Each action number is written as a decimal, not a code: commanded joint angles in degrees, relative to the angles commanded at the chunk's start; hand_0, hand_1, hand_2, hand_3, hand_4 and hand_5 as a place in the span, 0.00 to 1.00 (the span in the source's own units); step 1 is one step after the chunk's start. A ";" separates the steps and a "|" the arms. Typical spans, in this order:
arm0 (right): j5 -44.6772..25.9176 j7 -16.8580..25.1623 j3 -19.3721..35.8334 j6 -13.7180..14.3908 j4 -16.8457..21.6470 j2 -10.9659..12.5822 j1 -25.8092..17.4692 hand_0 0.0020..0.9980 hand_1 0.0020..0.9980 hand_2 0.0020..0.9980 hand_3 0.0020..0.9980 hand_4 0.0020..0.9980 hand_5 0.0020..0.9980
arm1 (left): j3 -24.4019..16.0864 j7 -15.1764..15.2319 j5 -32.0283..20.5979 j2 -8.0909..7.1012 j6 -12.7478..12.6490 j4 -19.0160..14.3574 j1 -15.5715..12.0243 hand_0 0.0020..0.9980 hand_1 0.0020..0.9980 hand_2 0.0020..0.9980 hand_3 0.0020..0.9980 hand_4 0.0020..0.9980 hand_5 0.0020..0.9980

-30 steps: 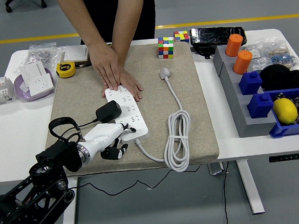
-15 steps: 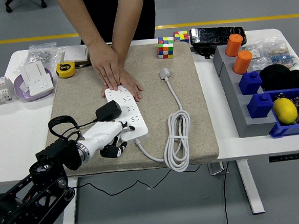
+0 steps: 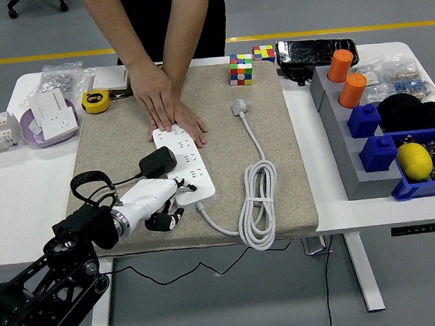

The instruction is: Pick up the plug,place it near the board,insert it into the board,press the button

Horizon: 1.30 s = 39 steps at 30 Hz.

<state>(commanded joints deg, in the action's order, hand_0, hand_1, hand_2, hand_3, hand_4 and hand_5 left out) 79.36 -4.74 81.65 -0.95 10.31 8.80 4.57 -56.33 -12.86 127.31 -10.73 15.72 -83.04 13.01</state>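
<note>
A white power strip (image 3: 185, 162) lies on the beige mat (image 3: 277, 166). A black plug (image 3: 158, 162) sits on the strip's left side. My left hand (image 3: 166, 204), white with black fingertips, is at the strip's near end. Its fingers are curled and hold nothing, and one fingertip (image 3: 183, 185) touches the strip's near end. A person across the table presses both hands (image 3: 171, 112) flat on the strip's far end. The strip's white cord (image 3: 258, 205) lies coiled to the right and ends in a white plug (image 3: 241, 107). My right arm is out of view.
Two puzzle cubes (image 3: 241, 69) stand at the mat's far edge. A yellow tape measure (image 3: 96, 101) and a purple bowl with a white socket (image 3: 50, 122) are at the left. Grey and blue bins (image 3: 381, 155) with orange cups and a lemon (image 3: 415, 160) fill the right.
</note>
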 joint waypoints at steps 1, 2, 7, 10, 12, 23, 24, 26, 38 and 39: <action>0.01 0.00 0.01 0.00 0.00 0.00 -0.02 0.83 0.75 0.75 0.79 1.00 0.93 | -0.07 -0.03 0.04 0.03 0.07 0.03 -0.05 0.16 0.06 0.16 0.80 0.50 0.00; 0.03 -0.01 -0.01 -0.01 0.00 0.00 -0.03 0.83 0.75 0.75 0.79 1.00 0.93 | -0.12 -0.03 0.07 0.05 0.08 0.05 -0.08 0.16 0.06 0.16 0.80 0.50 0.00; 0.07 -0.02 -0.12 -0.03 0.00 0.03 -0.03 0.83 0.75 0.75 0.79 1.00 0.93 | -0.49 0.12 0.53 -0.05 -0.19 -0.76 -0.15 0.16 0.06 0.16 0.79 0.50 0.00; 0.05 -0.04 -0.12 -0.02 0.00 0.03 -0.02 0.83 0.75 0.75 0.79 1.00 0.93 | -1.28 0.13 1.12 -0.18 -0.22 -2.56 -0.24 0.16 0.06 0.15 0.77 0.50 0.00; 0.02 -0.06 -0.19 -0.02 0.00 0.05 -0.05 0.83 0.75 0.75 0.79 1.00 0.93 | -2.02 0.12 1.37 -0.28 -0.25 -4.40 -0.24 0.16 0.06 0.15 0.77 0.50 0.00; -0.06 -0.12 -0.46 -0.03 0.00 0.05 -0.12 0.83 0.75 0.75 0.79 1.00 0.93 | -6.35 7.12 -5.57 0.56 -11.80 -8.10 1.24 0.24 0.16 0.21 0.56 0.73 0.02; -0.08 -0.11 -0.48 -0.03 0.00 0.04 -0.14 0.83 0.75 0.75 0.79 1.00 0.93 | -6.31 8.27 -7.70 0.69 -14.41 -7.48 1.57 0.24 0.16 0.21 0.56 0.73 0.02; 0.00 -0.19 -0.44 -0.04 0.00 0.01 -0.16 0.83 0.75 0.75 0.79 1.00 0.93 | -6.42 10.44 -11.76 1.17 -19.09 -6.02 2.38 0.24 0.16 0.21 0.56 0.73 0.02; -0.17 -0.28 -0.63 -0.06 0.00 -0.01 0.16 0.83 0.75 0.75 0.79 1.00 0.93 | -7.75 13.25 -25.65 5.21 -23.03 7.44 6.93 0.80 0.87 0.82 0.83 1.00 0.30; -0.18 -0.28 -0.64 -0.06 0.00 -0.02 0.15 0.83 0.75 0.75 0.79 1.00 0.93 | -7.81 13.09 -25.55 5.38 -22.83 8.06 7.08 0.94 0.98 0.94 0.93 1.00 0.38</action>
<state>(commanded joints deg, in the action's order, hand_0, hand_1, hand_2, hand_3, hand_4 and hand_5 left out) 79.18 -5.01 81.00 -1.01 10.31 8.78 4.71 -64.15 0.24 101.76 -5.35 -7.10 -74.98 20.09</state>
